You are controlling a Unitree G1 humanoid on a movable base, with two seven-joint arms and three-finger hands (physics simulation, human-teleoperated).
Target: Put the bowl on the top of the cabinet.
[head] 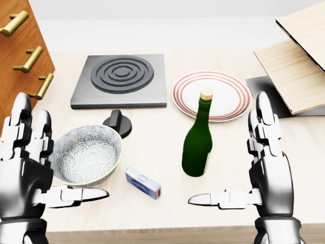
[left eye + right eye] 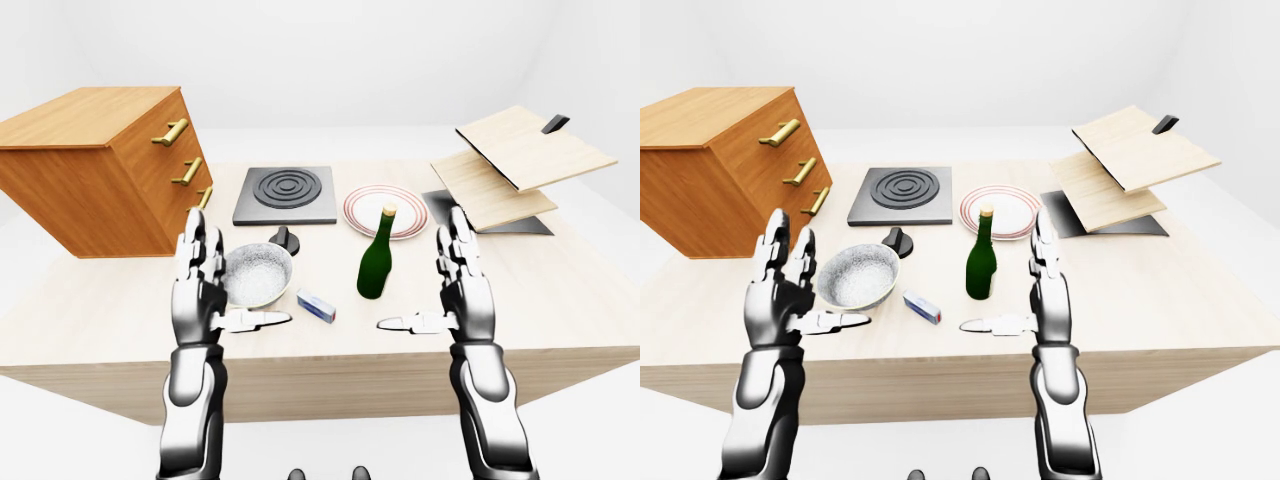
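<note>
Both hands are hovering upright over the near edge of the tabletop (image 1: 152, 152), palms facing each other. The left hand (image 1: 25, 162) is standing at the left of the head view, its fingers (image 1: 23, 127) pointing up and spread, its thumb jutting sideways toward the right — gripping nothing. The right hand (image 1: 266, 168) is mirroring it at the right of that view, fingers straight up, thumb reaching left, likewise spread and holding nothing.

The bowl (image 1: 86, 154) is sitting upright on the tabletop just beside the left hand; the thumb is lying below its rim in the head view, and I cannot tell whether it is touching. The bowl is patterned grey inside and is holding nothing that I can see. The cabinet (image 2: 100, 165) is standing on the tabletop's left part, its brass-handled drawers facing right, its top bare wood.

Between the hands a green bottle (image 1: 197, 142) is standing upright, corked, and a small white box (image 1: 143, 183) is lying flat near the bowl. A black knob (image 1: 118, 122) is sitting just above the bowl in the head view, and beyond it a dark burner (image 1: 120, 80). Right of that a red-ringed plate (image 1: 223, 96) is lying with nothing on it — the bottle only overlaps it in view. Tilted wooden boards (image 2: 515, 160) are filling the right side.
</note>
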